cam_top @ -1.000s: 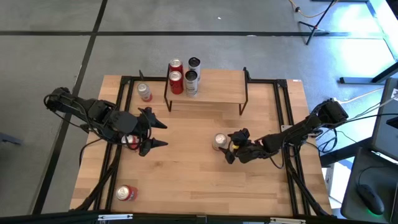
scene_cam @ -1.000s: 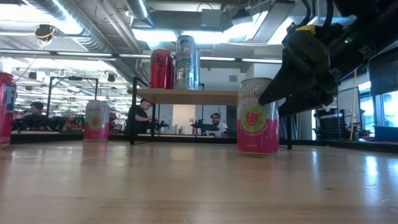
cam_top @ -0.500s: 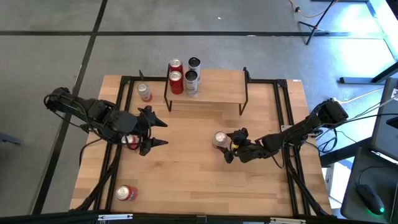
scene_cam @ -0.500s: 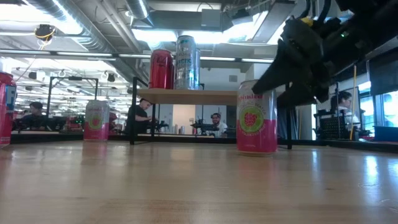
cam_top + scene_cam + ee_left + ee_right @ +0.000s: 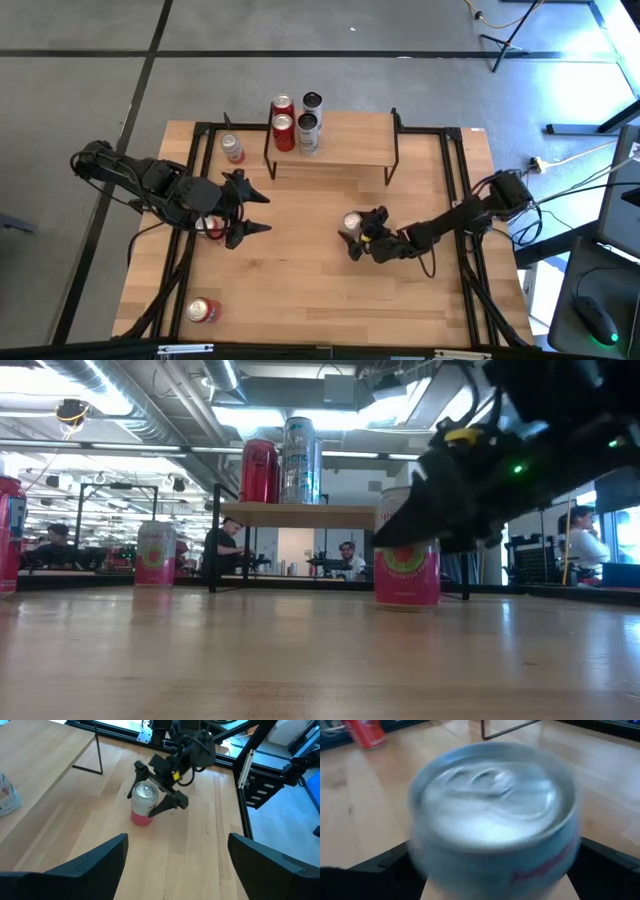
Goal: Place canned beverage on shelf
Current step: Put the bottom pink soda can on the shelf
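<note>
A pink can with a silver top (image 5: 352,224) stands upright on its base on the wooden table, in front of the shelf; it also shows in the low view (image 5: 406,568) and the left wrist view (image 5: 144,804). My right gripper (image 5: 357,232) is open, with one finger on each side of the can's upper part (image 5: 495,815). My left gripper (image 5: 250,215) is open and empty over the table's left part. The shelf (image 5: 345,142) stands at the table's far side and carries two red and two silver cans (image 5: 295,122) at its left end. My right gripper has its two fingers (image 5: 169,806) level on either side of the pink can's upper wall (image 5: 148,799), coming from the table's right. Whether the fingers touch the wall, I cannot tell. The can stands upright on the table.
Another pink can (image 5: 232,149) stands left of the shelf. A red can (image 5: 203,310) lies near the table's front left corner, and another red can (image 5: 211,228) shows under my left arm. The shelf's right part (image 5: 365,135) is bare. People sit in the room beyond.
My right gripper has gone toward the table's left edge and down at the pink can, so that its open fingers now stand on either side of the can's top instead of to the right of it.
</note>
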You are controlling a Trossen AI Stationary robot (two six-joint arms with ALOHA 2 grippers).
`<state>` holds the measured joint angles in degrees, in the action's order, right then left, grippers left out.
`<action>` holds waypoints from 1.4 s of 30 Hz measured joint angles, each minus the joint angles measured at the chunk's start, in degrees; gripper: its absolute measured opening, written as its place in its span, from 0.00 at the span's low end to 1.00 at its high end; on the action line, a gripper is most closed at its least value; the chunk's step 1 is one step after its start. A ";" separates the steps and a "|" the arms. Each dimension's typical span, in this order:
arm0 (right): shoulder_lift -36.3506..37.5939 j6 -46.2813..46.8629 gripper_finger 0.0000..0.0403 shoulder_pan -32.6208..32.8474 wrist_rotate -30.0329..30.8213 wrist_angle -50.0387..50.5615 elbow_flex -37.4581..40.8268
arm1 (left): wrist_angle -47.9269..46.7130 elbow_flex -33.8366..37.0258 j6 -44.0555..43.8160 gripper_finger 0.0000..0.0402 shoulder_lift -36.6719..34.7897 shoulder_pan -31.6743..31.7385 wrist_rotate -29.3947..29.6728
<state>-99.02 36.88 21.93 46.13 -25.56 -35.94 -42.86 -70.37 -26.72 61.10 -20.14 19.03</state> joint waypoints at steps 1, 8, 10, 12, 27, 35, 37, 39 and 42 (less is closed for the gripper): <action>0.00 -0.68 0.96 -0.40 -0.13 -0.37 -0.17 | 0.01 0.00 0.00 0.82 0.00 0.00 -0.01; 0.16 -2.96 0.85 -4.36 -7.31 1.07 -2.80 | 0.04 0.00 -0.09 0.82 0.00 0.00 0.00; 0.42 -2.84 0.73 -4.94 -8.81 1.51 -3.30 | 0.04 0.00 -0.17 0.82 0.00 0.00 -0.57; 0.51 -3.21 0.66 -5.17 -9.42 1.82 -3.77 | 0.05 0.00 -0.16 0.82 0.00 0.00 -0.62; 21.20 -20.82 0.66 -18.54 -23.73 27.01 -22.35 | -2.01 -0.04 1.26 0.82 0.00 -0.02 1.92; 17.96 -32.03 0.66 -35.73 -36.23 37.05 -36.63 | -2.15 -0.04 4.72 0.82 0.00 -0.02 4.14; 16.13 -32.84 0.66 -39.94 -39.87 37.25 -38.39 | -2.18 -0.04 4.85 0.82 0.00 0.00 6.03; 13.90 -32.98 0.66 -43.41 -42.75 37.46 -39.78 | -2.16 -0.04 4.85 0.82 0.00 0.00 7.96; 10.35 -33.34 0.66 -47.22 -45.99 37.15 -41.28 | -2.15 -0.04 4.87 0.82 0.00 0.00 9.24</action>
<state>-88.67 3.55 -25.29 0.14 11.59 -77.22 -45.01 -70.41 -21.85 61.10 -20.14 28.27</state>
